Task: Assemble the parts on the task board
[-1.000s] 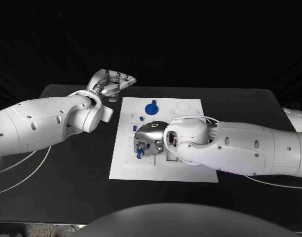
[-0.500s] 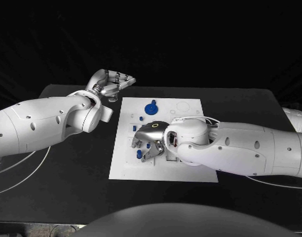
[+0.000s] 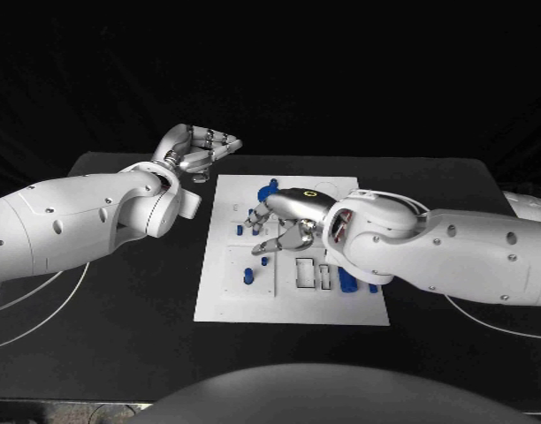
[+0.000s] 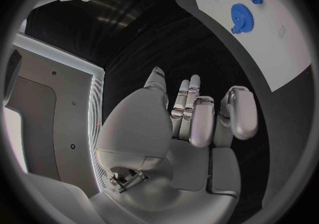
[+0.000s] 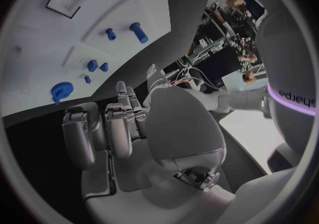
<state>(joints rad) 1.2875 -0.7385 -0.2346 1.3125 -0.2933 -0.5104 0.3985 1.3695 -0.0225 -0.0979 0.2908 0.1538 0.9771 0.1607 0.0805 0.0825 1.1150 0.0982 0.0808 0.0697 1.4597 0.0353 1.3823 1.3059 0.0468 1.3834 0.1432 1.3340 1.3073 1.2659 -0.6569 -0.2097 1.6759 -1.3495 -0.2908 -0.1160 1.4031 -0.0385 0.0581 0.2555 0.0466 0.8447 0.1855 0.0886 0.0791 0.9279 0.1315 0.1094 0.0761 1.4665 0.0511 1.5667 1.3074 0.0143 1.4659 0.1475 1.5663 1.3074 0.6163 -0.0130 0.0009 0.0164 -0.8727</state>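
The white task board lies mid-table. My right hand hovers over its middle with fingers apart and nothing in them; in the right wrist view that hand is empty above the board. A blue gear sits at the board's far end, half behind the right hand. A blue peg stands near the left edge, and blue pieces lie near the right edge. My left hand is raised beyond the board's far left corner, fingers curled in on nothing.
Rectangular slots are cut in the board near its middle. Small blue pegs and the gear show in the right wrist view. The left wrist view catches the gear. Black table surrounds the board.
My right hand has lifted off the board's near-left area and moved toward the far middle, uncovering the blue peg, the slots and the pieces at the right. The left hand has stayed put.
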